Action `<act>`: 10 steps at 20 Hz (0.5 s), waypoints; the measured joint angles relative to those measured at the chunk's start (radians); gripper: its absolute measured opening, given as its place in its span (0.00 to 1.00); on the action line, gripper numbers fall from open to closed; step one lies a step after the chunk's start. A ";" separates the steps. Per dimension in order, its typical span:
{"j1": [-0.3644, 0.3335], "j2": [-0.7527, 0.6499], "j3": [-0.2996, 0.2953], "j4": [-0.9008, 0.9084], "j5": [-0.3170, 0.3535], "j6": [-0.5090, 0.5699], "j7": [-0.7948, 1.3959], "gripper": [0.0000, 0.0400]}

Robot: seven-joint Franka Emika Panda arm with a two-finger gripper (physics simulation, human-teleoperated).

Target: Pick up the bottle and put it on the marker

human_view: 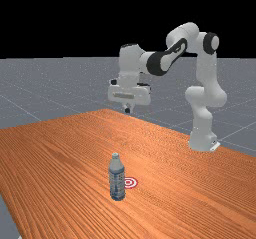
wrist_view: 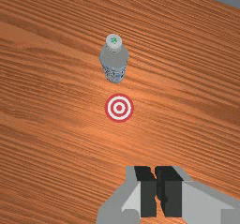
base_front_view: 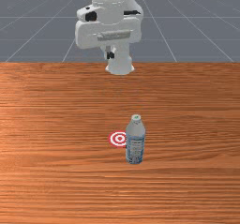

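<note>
The clear plastic bottle with a blue label point(human_view: 117, 179) stands upright near the flat red-and-white ringed marker point(wrist_view: 119, 108) — grasp, lift and placing all remain — and the black-padded gripper point(wrist_view: 155, 172) is closed, empty.

"What stands on the orange-brown wooden desk point(base_front_view: 56, 190)?"
"The slim, clear plastic bottle point(base_front_view: 135, 141), upright."
"And the round red-and-white marker point(base_front_view: 119, 138)?"
"Flat on the desk, just beside the bottle, toward the front view's left and farther back."
</note>
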 joint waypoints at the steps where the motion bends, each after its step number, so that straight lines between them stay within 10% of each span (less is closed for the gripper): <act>1: 0.005 -0.005 -0.004 -0.004 -0.002 -0.002 0.134 0.03; 5: 0.013 -0.005 -0.008 -0.008 -0.006 -0.003 0.311 0.00; 7: 0.017 0.009 -0.001 0.007 -0.005 0.030 0.323 0.63; 10: 0.037 0.046 0.023 0.030 0.003 0.112 0.328 0.92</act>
